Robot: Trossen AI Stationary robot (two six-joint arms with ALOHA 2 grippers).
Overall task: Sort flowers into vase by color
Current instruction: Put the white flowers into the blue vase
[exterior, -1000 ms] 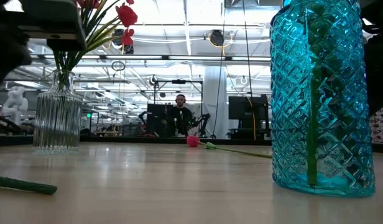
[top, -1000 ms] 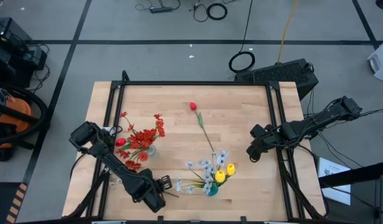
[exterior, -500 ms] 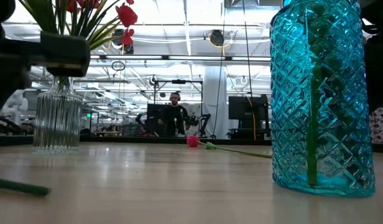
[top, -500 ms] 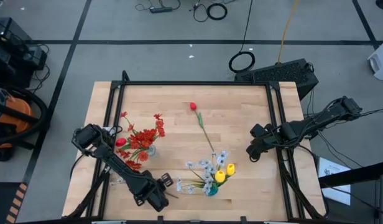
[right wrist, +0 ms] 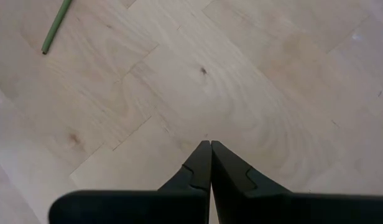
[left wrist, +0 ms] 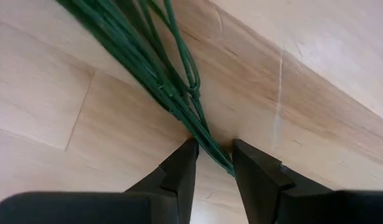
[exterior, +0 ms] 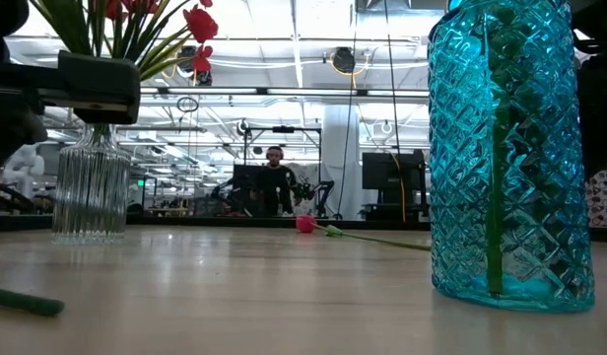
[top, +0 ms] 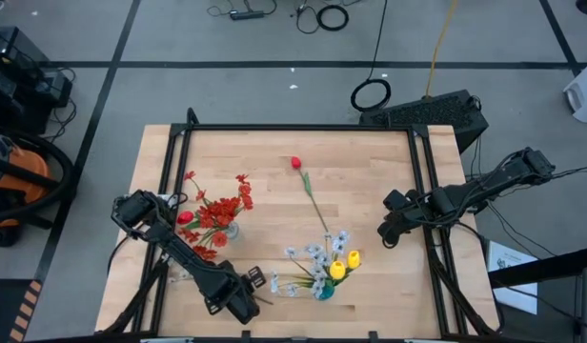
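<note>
A bundle of thin green stalks (left wrist: 173, 87) lies flat on the wooden table; its blossoms show left of my left arm. My left gripper (left wrist: 214, 149) points down near the table's front left (top: 248, 293), open, with one finger on each side of the bundle's cut end (left wrist: 224, 163). A stalk end (exterior: 28, 303) shows in the low view. A red tulip (top: 295, 164) lies on the table's middle. My right gripper (right wrist: 210, 144) hangs shut over the right side (top: 384, 233), touching nothing. My left gripper comes from above, pointing down, its fingers (left wrist: 182, 165) astride the stalks' cut end (left wrist: 227, 167) and lying across the bundle. Bare wood shows between the stalks and one finger. Whether the other finger touches the stalks I cannot tell. The stalks lie on the table.
A clear ribbed vase (top: 229, 229) with red flowers stands at the left. A blue glass vase (top: 322, 292) with white sprays and yellow tulips (top: 339, 267) stands near the front edge, close to my left gripper. A black frame (top: 303, 127) rims the table.
My left gripper has come down toward the stalks. In the low view the stalk end on the table has slid a little toward the table's left edge.
</note>
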